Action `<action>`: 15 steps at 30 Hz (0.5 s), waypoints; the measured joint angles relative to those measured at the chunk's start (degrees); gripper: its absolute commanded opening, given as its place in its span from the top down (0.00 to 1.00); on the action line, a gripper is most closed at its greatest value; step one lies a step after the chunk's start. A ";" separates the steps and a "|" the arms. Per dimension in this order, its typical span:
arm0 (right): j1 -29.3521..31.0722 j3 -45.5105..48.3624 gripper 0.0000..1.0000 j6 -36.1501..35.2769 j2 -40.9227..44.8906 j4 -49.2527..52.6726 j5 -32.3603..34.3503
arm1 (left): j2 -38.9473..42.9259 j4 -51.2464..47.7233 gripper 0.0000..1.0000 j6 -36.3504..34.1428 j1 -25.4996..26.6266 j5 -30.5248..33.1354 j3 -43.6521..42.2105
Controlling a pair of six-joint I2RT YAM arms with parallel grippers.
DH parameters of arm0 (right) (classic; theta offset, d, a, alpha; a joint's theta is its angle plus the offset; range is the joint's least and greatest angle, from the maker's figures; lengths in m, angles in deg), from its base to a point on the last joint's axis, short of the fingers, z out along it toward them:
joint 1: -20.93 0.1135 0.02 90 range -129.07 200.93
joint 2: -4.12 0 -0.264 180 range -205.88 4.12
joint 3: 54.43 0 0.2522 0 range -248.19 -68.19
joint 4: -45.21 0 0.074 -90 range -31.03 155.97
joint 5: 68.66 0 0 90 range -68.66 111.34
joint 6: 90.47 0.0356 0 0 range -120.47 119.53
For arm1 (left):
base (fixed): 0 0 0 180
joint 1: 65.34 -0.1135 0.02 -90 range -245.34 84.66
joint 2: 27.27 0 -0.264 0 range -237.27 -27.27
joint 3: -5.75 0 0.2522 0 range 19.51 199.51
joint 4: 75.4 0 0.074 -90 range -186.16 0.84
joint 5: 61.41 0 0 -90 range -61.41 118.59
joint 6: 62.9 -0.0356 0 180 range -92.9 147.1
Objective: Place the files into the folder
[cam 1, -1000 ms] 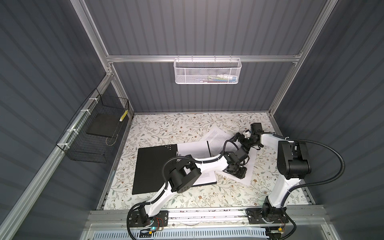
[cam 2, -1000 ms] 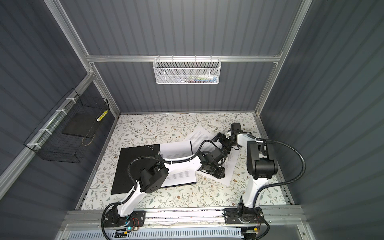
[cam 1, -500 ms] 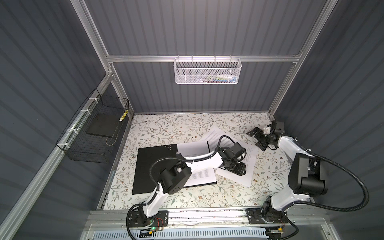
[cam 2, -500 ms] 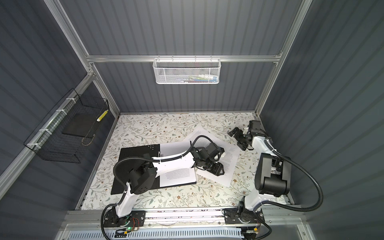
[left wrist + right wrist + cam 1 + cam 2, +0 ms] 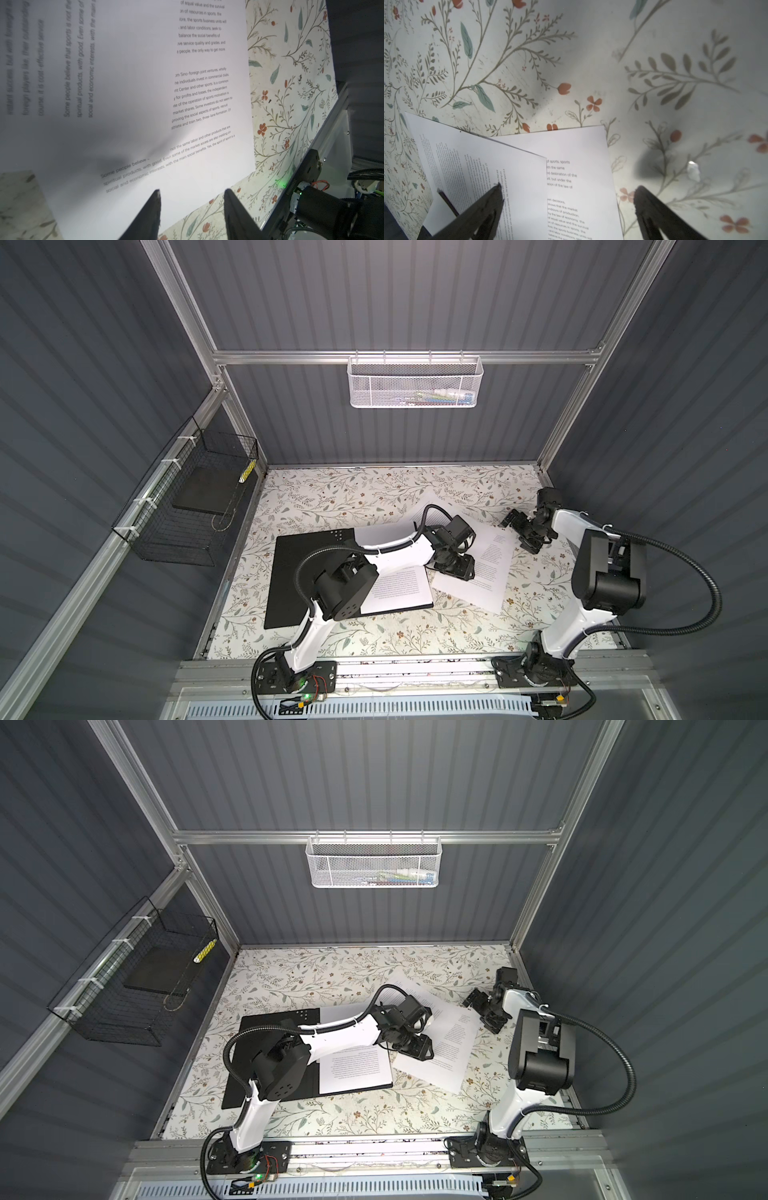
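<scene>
In both top views the folder (image 5: 284, 593) lies open on the left half of the desk (image 5: 332, 497), with one sheet on its right leaf and the other files (image 5: 486, 572) fanned just right of it. Only the left wrist view shows the left fingers (image 5: 151, 214) parted, pinching nothing, over a printed sheet (text on sports). The right wrist view shows the right fingers (image 5: 483, 209) spread wide, straddling the files' edge. The desk is floral and the walls are grey and ribbed, with a mesh basket (image 5: 415, 383) on the far wall.
</scene>
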 measured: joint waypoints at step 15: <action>-0.13 -0.81 0.01 -0.52 -2.93 -0.26 -8.02 | -2.03 -0.42 0.49 -0.66 0.00 -0.39 -1.46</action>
